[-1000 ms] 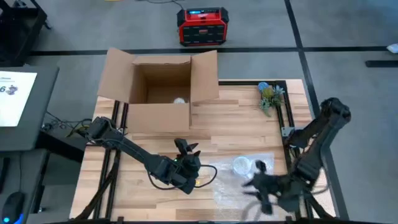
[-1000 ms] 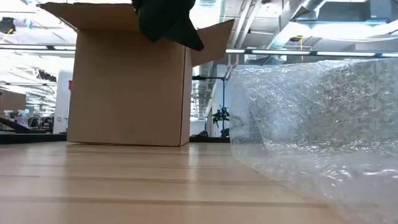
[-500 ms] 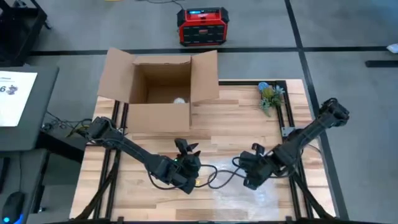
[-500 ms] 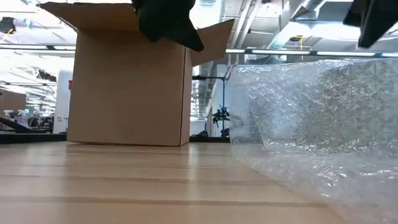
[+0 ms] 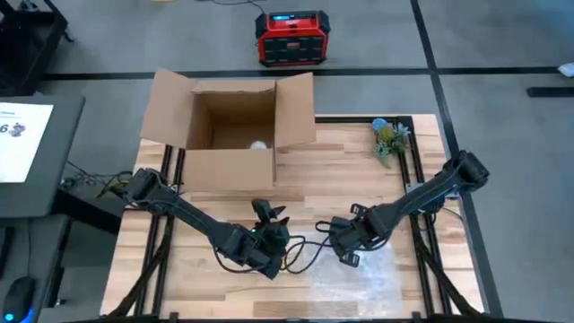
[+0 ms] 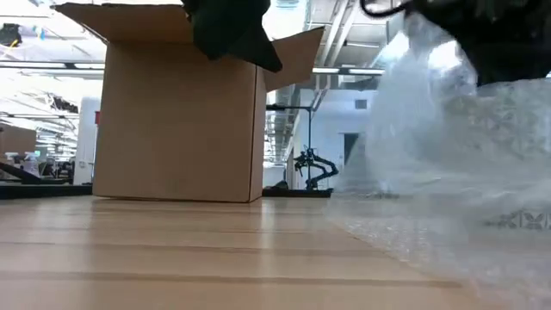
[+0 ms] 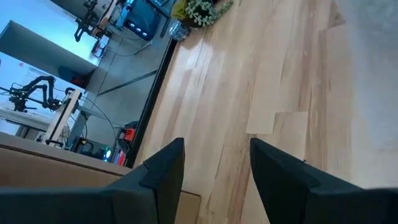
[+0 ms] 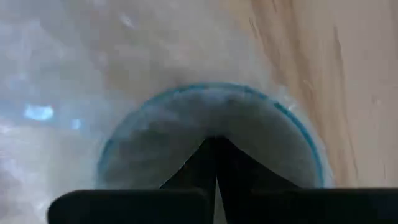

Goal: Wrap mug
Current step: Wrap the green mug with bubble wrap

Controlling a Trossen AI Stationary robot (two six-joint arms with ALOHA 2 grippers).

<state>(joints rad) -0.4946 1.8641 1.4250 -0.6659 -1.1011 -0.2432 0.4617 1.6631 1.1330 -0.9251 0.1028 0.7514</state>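
A clear bubble wrap sheet lies on the wooden table at the near right, and in the low view its raised part stands up from the table. The mug, blue-rimmed, shows only through the wrap in the right wrist view. My right gripper is shut on the wrap just over the mug. My left gripper stands open near the table's middle, left of the wrap, with nothing between its fingers. My right gripper pinches the bubble wrap between its two shut fingers, at a part raised off the table. The wrap is draped over the mug's round blue rim. Which edge of the sheet it has, and how many layers, I cannot tell.
An open cardboard box stands at the table's far left, with a small white thing inside. A little green plant sits at the far right corner. A red device is on the floor beyond the table.
My right gripper has moved from the near right corner toward the table's left and a little farther, drawing the bubble wrap with it. The wrap has risen from the table and folded over the mug, which no longer shows bare from above.
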